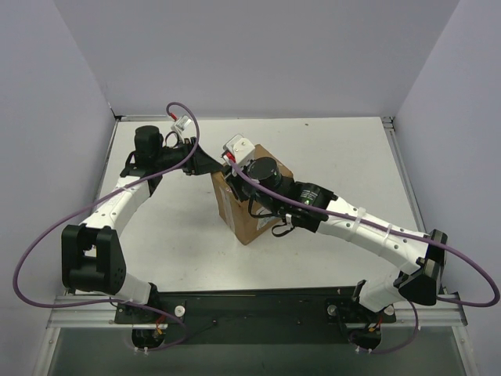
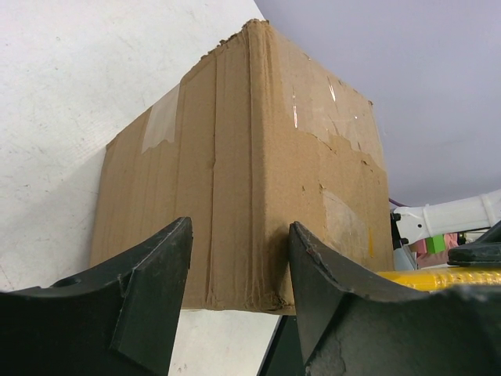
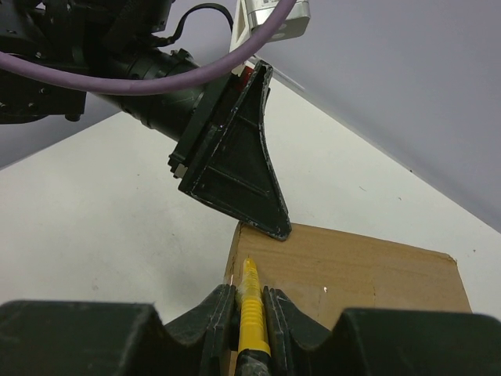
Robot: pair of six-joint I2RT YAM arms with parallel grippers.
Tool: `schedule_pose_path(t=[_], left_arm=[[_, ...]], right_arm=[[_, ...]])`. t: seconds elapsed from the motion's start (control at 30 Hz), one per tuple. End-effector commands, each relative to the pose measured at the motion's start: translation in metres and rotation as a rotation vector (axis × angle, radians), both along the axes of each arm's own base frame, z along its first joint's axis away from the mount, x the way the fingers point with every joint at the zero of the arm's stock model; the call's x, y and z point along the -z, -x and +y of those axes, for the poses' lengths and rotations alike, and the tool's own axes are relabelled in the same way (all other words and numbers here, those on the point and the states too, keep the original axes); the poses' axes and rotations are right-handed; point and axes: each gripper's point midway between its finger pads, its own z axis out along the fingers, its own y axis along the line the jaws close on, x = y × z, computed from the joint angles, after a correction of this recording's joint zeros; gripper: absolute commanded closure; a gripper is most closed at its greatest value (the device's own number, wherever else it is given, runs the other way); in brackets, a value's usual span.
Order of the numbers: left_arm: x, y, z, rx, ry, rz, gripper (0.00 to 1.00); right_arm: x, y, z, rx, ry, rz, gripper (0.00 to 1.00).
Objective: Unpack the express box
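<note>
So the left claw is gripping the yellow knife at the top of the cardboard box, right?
No, it is the right claw that grips the yellow knife at the top of the cardboard box; the right wrist view shows it.

The express box (image 2: 250, 157) was plain brown cardboard, ribbed with fine corrugation lines and patched with pale, glossy tape (image 2: 160, 125). My left gripper (image 2: 239, 235) and right gripper (image 3: 250, 291) were matte black. The utility knife (image 3: 252, 313) was bright yellow, the table (image 2: 70, 94) speckled white, my cable (image 3: 117, 74) purple.
</note>
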Motion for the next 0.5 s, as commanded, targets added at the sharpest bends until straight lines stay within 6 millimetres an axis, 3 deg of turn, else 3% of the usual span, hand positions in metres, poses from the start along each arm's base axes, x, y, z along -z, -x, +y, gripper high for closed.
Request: schedule_pose_path(t=[0.0,0.47], left_arm=[[0.005,-0.007,0.003,-0.021,-0.029,-0.022,0.39],[0.011,-0.005,0.005,-0.027,-0.046,0.002,0.4]], right_arm=[[-0.013,0.001,0.003,0.009,-0.067,0.02,1.0],[-0.041,0.011,0.002,-0.006,-0.078,-0.082,1.0]])
